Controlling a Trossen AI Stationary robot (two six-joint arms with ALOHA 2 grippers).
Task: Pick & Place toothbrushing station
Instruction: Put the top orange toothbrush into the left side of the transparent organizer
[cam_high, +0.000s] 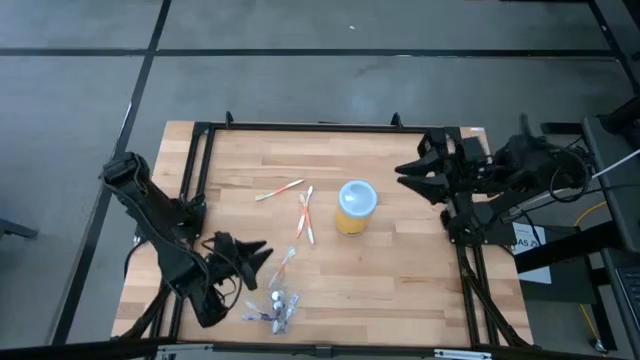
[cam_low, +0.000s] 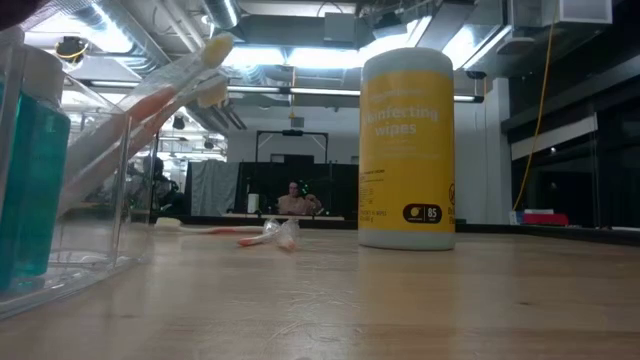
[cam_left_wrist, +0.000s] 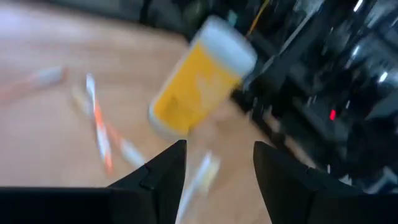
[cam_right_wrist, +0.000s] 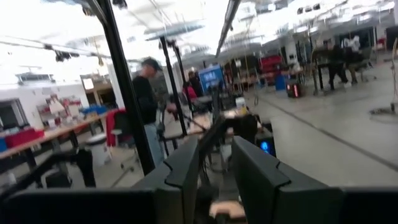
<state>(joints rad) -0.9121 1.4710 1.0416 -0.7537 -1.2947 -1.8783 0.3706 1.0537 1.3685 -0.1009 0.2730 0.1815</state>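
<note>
On the wooden table (cam_high: 400, 270), a yellow wipes canister (cam_high: 355, 207) with a pale-blue top stands upright near the centre. Thin white, pink and orange toothbrushes (cam_high: 304, 214) lie scattered just beside it. A clear holder (cam_high: 274, 310) rests near the front edge. The left gripper (cam_high: 262, 254) hovers nearby, fingers apart, empty. The right gripper (cam_high: 412, 172) waits at the right edge; its fingers are partly open.

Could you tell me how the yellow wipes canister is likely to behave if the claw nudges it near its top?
The yellow wipes canister stands upright and is tall for its base, so a high push may well tip it. Being round, it would probably roll once down, perhaps toward the toothbrushes lying beside it. Its smooth printed wall looks somewhat slippery for a pinch grip.
</note>
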